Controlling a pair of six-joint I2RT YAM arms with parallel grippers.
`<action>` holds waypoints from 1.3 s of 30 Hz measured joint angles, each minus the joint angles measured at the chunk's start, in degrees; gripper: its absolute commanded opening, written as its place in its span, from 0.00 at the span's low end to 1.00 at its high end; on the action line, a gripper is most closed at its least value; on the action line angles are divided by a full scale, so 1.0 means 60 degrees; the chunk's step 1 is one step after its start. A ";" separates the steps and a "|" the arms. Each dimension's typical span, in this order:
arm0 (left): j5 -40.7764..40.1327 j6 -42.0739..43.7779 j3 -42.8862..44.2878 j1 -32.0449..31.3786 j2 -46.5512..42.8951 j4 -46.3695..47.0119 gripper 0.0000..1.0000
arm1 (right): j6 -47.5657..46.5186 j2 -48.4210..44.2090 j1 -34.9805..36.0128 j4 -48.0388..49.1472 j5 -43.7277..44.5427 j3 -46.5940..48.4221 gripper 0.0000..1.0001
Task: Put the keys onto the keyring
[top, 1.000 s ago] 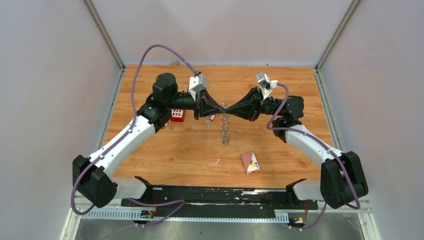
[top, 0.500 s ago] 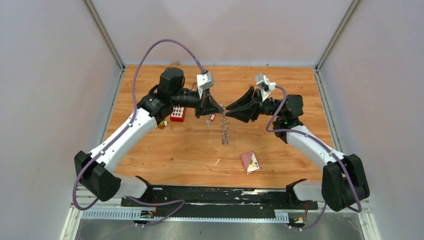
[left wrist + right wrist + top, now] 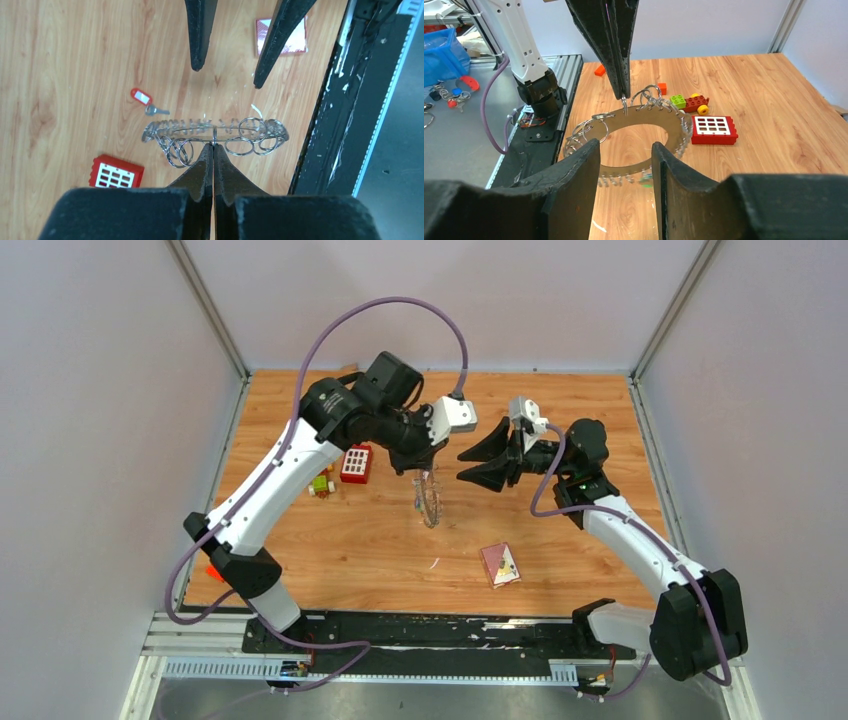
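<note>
Keyring (image 3: pixel 190 131) hangs off raised L hand (image 3: pixel 213 145), R hand (image 3: pixel 625 146) spread.

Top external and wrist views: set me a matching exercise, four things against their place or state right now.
Things:
1. left gripper
2. right gripper
3. keyring
4. red-tagged key

States:
A. lying flat on the table
B. open, holding nothing
C. shut, gripping the keyring
D. hanging in the air, off the table

Pairs: 1-C, 2-B, 3-D, 4-A
</note>
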 measured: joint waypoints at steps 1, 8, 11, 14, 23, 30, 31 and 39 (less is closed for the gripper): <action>-0.0182 -0.0004 0.0331 -0.0084 0.0208 -0.0331 0.00 | -0.0062 0.0000 0.0000 -0.0033 0.0000 0.0000 0.42; -0.0215 -0.0015 0.0903 -0.0280 0.0634 -0.1093 0.00 | 0.0521 0.0189 0.0047 0.0765 -0.0084 -0.0135 0.36; 0.0080 -0.0044 0.0616 -0.0277 0.0525 -0.0841 0.00 | 0.0823 0.0313 0.0146 0.1126 -0.0124 -0.0229 0.33; 0.0466 -0.0069 0.0211 -0.0284 0.0390 -0.0546 0.00 | 0.1067 0.0452 0.0324 0.1413 -0.0182 -0.0259 0.30; 0.1140 -0.0149 -0.0306 -0.0288 0.0255 0.0149 0.00 | 0.1483 0.0561 0.0488 0.1916 -0.0357 -0.0259 0.25; 0.1177 -0.0200 -0.0503 -0.0291 0.0157 0.0372 0.00 | 0.1384 0.0561 0.0506 0.1814 -0.0517 -0.0259 0.22; 0.1180 -0.0215 -0.0543 -0.0291 0.0138 0.0390 0.00 | 0.1359 0.0561 0.0506 0.1796 -0.0525 -0.0259 0.21; 0.1173 -0.0259 -0.0623 -0.0291 0.0076 0.0554 0.00 | 0.1166 0.0616 0.0616 0.1639 -0.0586 -0.0259 0.20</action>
